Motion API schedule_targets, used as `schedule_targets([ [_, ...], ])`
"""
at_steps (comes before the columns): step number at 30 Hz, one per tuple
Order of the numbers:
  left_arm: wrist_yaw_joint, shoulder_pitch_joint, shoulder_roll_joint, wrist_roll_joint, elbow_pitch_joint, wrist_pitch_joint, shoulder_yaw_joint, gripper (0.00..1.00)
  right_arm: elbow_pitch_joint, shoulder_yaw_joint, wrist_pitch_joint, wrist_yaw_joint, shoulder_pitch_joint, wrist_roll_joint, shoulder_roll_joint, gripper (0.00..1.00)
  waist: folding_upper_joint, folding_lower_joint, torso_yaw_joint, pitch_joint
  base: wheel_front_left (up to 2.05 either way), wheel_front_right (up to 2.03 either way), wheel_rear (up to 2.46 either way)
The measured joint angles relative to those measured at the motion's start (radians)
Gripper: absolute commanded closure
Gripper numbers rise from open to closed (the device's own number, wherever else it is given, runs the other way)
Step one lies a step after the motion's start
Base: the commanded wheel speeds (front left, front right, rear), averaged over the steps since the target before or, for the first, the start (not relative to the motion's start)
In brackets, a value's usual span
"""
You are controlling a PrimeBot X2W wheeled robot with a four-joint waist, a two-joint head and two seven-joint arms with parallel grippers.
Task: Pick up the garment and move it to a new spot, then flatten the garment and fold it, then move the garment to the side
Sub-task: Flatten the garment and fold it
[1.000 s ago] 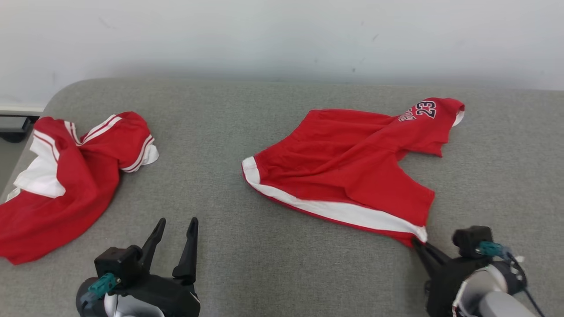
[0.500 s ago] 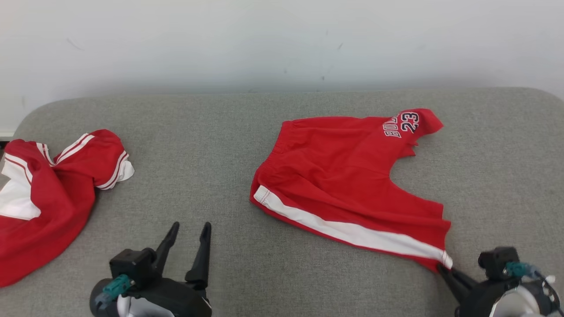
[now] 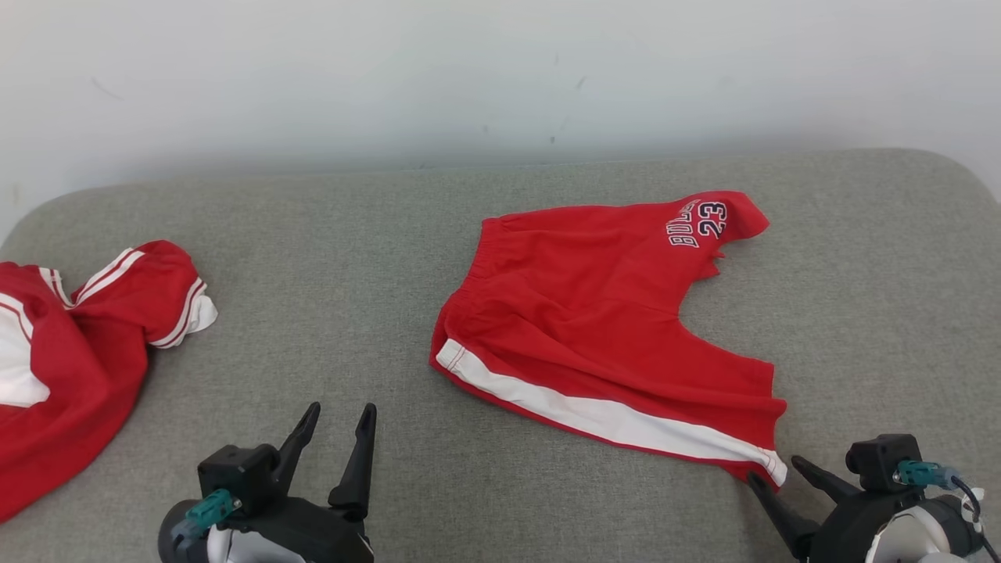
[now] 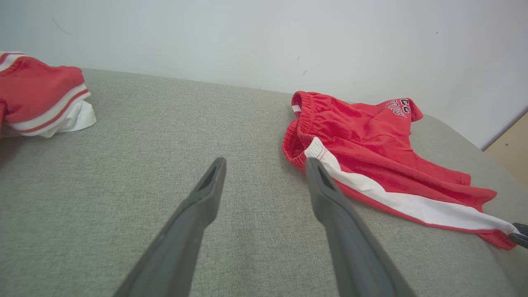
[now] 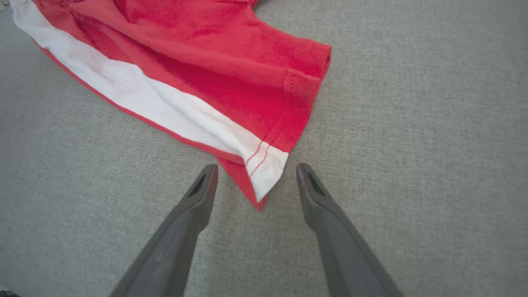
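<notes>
The garment (image 3: 594,313) is a pair of red shorts with a white side stripe and a "23" print. It lies spread and lightly wrinkled on the grey padded surface (image 3: 328,258), right of centre. My right gripper (image 3: 774,469) stands open at its near right corner. In the right wrist view the white-striped hem corner (image 5: 264,173) lies loose between the parted fingers of that gripper (image 5: 256,167), touching neither. My left gripper (image 3: 341,408) is open and empty at the lower left, and the left wrist view has its fingers (image 4: 266,161) just left of the shorts' waistband (image 4: 305,119).
A second red and white garment (image 3: 78,336) lies crumpled at the surface's far left edge, also in the left wrist view (image 4: 37,90). A white wall (image 3: 500,70) rises behind. The surface's rounded corner (image 3: 946,168) ends at the right.
My right gripper was shut on the shorts' hem corner and has opened, leaving it on the surface. The head view has swung right. The left gripper is still open but has moved a little.
</notes>
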Motion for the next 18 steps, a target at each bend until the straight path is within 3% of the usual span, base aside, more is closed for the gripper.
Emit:
schedule_targets([
  [7, -0.001, 0.0, 0.014, 0.0, -0.001, 0.003, 0.0, 0.0, -0.054, -0.01, 0.001, -0.001, 0.006, 0.015, 0.004, 0.0, 0.0, 0.0, -0.027, 0.002, 0.0, 0.0, 0.0],
  [18, -0.059, -0.111, 0.009, 0.04, 0.065, 0.085, -0.076, 0.0, -0.05, -0.006, 0.03, -0.059, -0.002, 0.013, 0.046, 0.0, 0.0, 0.0001, -0.046, 0.035, 0.0, 0.0, 0.0],
])
